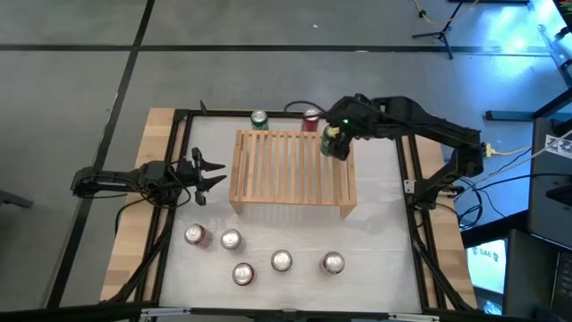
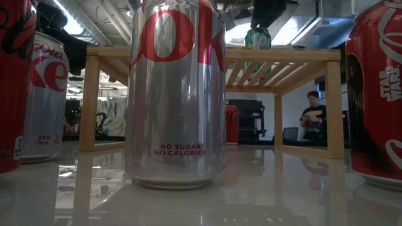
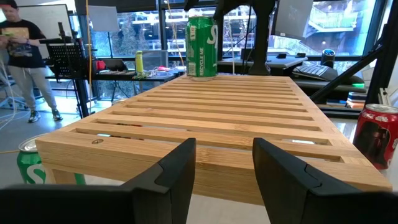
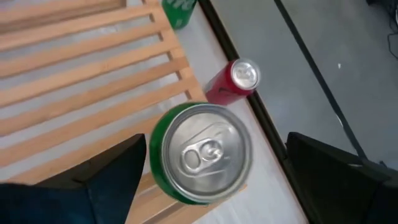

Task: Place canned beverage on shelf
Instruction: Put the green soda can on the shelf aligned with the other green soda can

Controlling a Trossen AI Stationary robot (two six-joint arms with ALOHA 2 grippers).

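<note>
The right end effector (image 1: 337,141), fingers spread wide, hovers over a green can (image 4: 200,153) standing on the shelf (image 1: 290,170) at its upper-right corner, apparently freshly placed. The left end effector (image 1: 207,173) waits at frame left, fingers apart.

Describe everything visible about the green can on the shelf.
The green can is a green-walled beverage can with a silver top and unopened pull tab. It stands upright on the slatted wooden shelf, at the far corner on the right arm's side. The right gripper is over it, fingers spread wide to either side, not touching it. White lettering marks its wall in the left wrist view.
</note>
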